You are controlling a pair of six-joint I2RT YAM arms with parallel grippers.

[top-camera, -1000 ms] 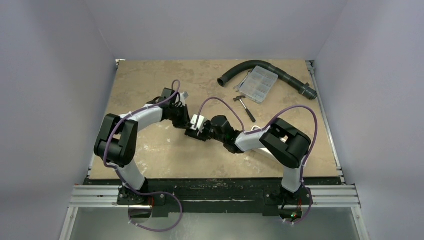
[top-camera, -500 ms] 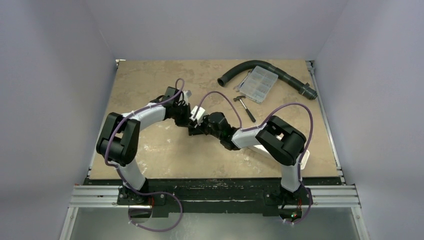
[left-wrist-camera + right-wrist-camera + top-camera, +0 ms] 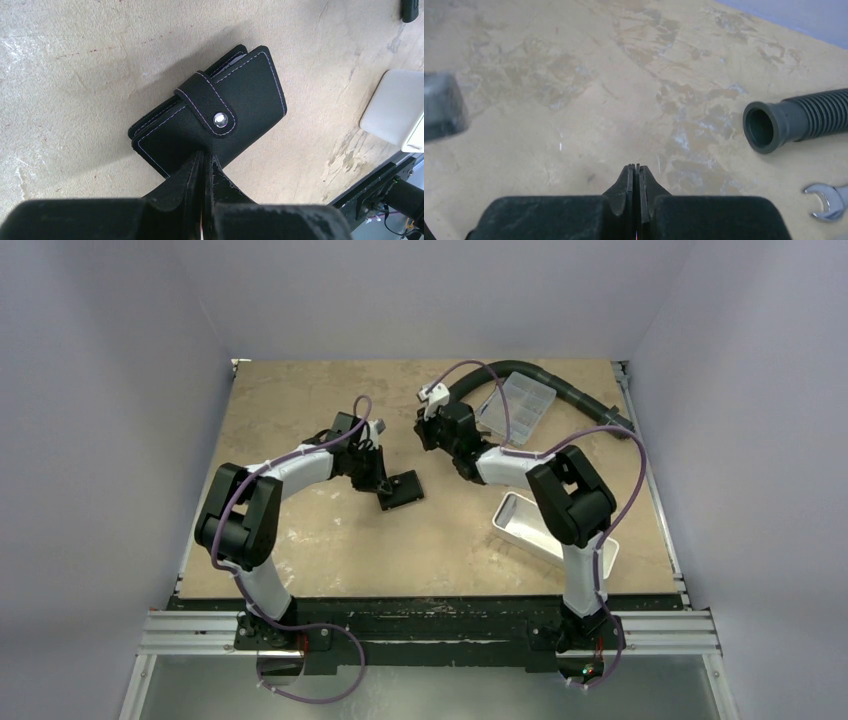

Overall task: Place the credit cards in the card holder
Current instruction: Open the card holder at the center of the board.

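Observation:
The card holder (image 3: 403, 488) (image 3: 210, 115) is a small black case, folded shut with its strap snapped, flat on the table near the middle. My left gripper (image 3: 383, 486) (image 3: 205, 156) is shut, its tips touching the holder's near edge; nothing shows between the jaws. A thin pale edge shows inside the holder's far end. The credit cards are out of view. My right gripper (image 3: 425, 432) (image 3: 637, 167) is shut and empty, raised over bare table toward the back, well apart from the holder.
A white rectangular tray (image 3: 553, 530) (image 3: 387, 107) lies right of the holder. At the back right are a black corrugated hose (image 3: 560, 380) (image 3: 794, 120), a clear compartment box (image 3: 522, 402) and a wrench (image 3: 826, 202).
My right gripper has shut, left the holder and swung away to the back of the table. The holder now lies closed on the table. The left gripper stays shut beside it.

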